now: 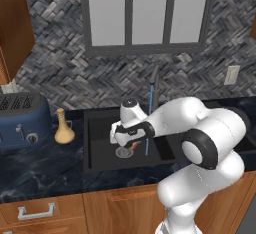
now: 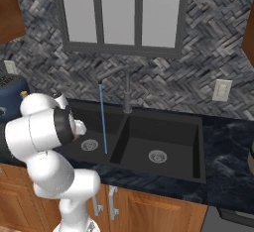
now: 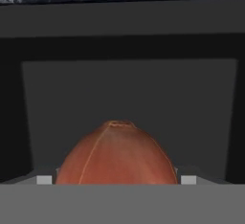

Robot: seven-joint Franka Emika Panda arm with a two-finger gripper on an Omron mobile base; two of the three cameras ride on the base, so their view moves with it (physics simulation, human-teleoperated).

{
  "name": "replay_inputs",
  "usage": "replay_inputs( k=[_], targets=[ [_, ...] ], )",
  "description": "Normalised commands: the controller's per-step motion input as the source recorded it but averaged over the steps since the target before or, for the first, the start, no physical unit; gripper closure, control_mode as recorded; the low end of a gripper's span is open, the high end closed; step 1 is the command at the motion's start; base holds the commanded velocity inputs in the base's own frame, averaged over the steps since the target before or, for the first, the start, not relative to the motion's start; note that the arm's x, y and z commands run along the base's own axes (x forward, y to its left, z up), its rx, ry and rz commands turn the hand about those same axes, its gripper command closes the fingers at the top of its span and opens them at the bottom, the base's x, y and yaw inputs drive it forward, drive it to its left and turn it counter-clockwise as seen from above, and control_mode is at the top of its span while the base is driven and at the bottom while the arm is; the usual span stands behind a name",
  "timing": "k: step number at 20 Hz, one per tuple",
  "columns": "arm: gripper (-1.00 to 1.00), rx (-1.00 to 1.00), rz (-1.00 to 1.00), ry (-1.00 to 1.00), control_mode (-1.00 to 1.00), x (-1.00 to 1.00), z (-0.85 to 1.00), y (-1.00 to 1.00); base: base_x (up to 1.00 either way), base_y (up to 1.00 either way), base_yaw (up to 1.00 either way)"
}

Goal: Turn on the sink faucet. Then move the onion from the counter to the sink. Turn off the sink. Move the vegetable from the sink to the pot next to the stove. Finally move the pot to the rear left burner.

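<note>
The onion (image 3: 116,153) is sitting between the gripper's (image 1: 131,147) fingers, which are standing wide apart on either side of it; whether they are pressing it I cannot tell. The gripper is hanging over the left basin of the sink (image 2: 163,127), well above the round drain (image 1: 123,152). A thin blue stream of water (image 2: 103,119) is falling from the sink faucet (image 2: 126,89) into that basin, just beside the hand. On the counter (image 1: 40,170) left of the sink, a tan vase (image 1: 63,127) is standing near a blue toaster (image 1: 22,120), well apart from the gripper.
</note>
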Motion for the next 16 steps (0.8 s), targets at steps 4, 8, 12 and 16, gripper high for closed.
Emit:
replay_inputs(
  k=[4, 8, 12, 16],
  targets=[
    [1.0, 0.0, 0.0, 0.01, -1.0, 0.15, -0.34, 0.0, 0.0, 0.0, 0.0],
    [1.0, 0.0, 0.0, 0.01, -1.0, 0.17, -0.28, 0.0, 0.0, 0.0, 0.0],
    [1.0, 0.0, 0.0, 0.03, -1.0, 0.22, -0.22, 0.0, 0.0, 0.0, 0.0],
    [1.0, 0.0, 0.0, 0.06, -1.0, 0.32, -0.2, 0.0, 0.0, 0.0, 0.0]
  ],
)
